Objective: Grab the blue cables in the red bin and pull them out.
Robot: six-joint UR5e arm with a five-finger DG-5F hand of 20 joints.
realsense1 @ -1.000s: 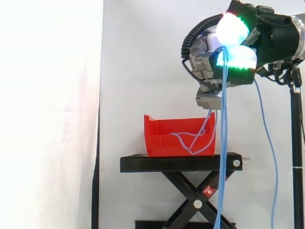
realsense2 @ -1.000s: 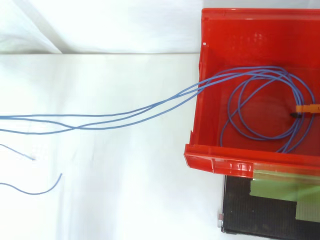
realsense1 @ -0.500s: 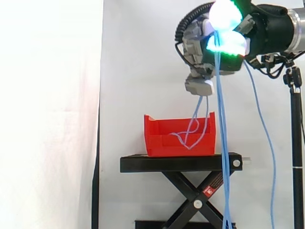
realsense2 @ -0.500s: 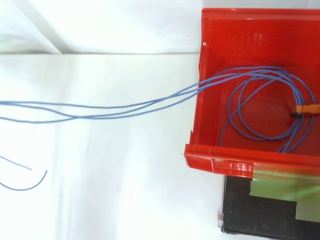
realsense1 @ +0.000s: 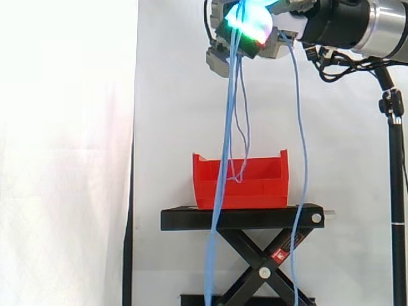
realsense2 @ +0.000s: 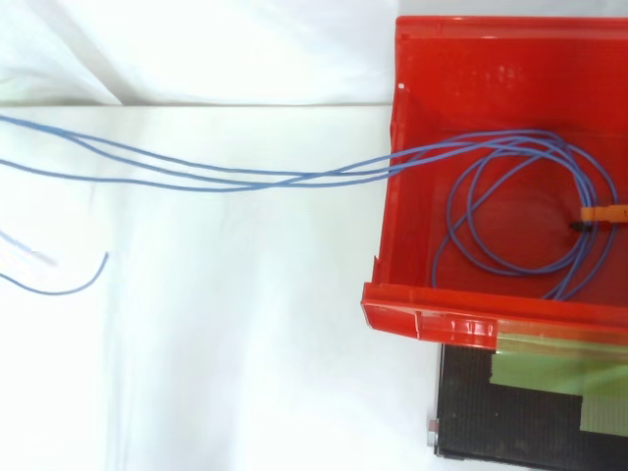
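Hand (realsense1: 280, 30) risen leftward, fingers (realsense1: 252, 24) clamped on blue cables (realsense1: 224, 140); loops in red bin (realsense1: 261, 191) atop black stand (realsense1: 191, 219).

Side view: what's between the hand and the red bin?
Only the blue cables, hanging from the hand down into the red bin, per the side view.

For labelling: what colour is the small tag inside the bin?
Orange tag, best in top view.
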